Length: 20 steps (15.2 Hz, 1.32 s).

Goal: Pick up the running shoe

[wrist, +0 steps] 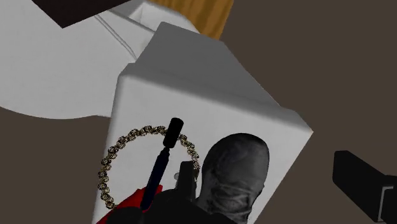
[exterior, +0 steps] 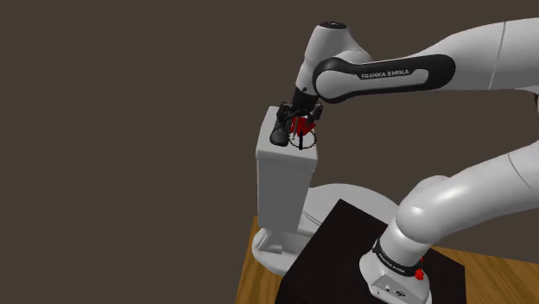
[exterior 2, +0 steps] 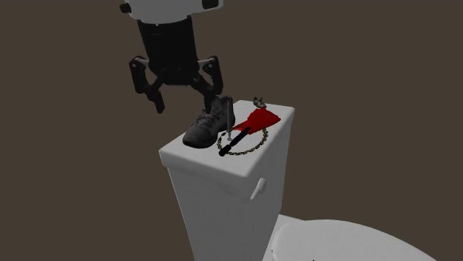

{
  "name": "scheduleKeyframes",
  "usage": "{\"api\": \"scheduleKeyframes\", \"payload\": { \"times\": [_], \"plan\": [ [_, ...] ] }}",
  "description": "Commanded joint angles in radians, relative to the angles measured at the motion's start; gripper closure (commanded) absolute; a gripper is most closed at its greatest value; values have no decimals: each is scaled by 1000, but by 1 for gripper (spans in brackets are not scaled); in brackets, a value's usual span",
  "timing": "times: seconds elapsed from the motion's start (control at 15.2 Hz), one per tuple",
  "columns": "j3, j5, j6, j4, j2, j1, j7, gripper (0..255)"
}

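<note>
Your gripper point(exterior 2: 188, 102) hangs over the white toilet tank point(exterior 2: 215, 200), its two black fingers spread wide with the shoe between them, not yet gripped. The running shoe point(exterior 2: 210, 124), dark grey here, lies on the tank's flat lid, toe toward the lid's near left corner in the second exterior view and heel up toward the middle of the lid. In that view one finger point(exterior 2: 214, 85) sits right at the heel collar; you cannot tell whether it touches.

The lid is crowded. A gold chain point(exterior 2: 241, 146) lies in a loop on the tank top, and across it runs a black handle point(exterior 2: 236, 139) ending in a red head point(exterior 2: 261, 120) that points toward the lid's far right corner. A small grey object point(exterior 2: 259, 100) sits at the far edge of the tank; what it is can't be made out.

From the wrist, the shoe point(wrist: 234, 168) sits on the lid with the handle point(wrist: 162, 159) and the chain point(wrist: 121, 149) on the lid as well, the handle lying just beside the shoe. One finger point(wrist: 364, 183) stands out past the edge of the tank.

In the shoulder view the gripper point(exterior: 302, 114) is down at the tank point(exterior: 285, 181) top, with the shoe point(exterior: 281, 128) on it. The white toilet bowl point(exterior 2: 349, 241) lies below the front of the tank, and the dark stand point(exterior: 345, 250) is on the wooden floor point(exterior: 259, 269) near the tank's base.
</note>
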Motion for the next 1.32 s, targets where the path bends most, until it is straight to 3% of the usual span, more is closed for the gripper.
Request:
{"api": "scheduleKeyframes", "payload": {
  "times": [0.0,0.59,1.19,1.25],
  "plan": [
    [23,-30,68,17,61,-43,95,0],
    [102,-243,243,161,322,-229,537,0],
    [109,-294,336,100,362,-240,593,0],
    [110,-294,335,99,361,-239,594,255]
  ]
}}
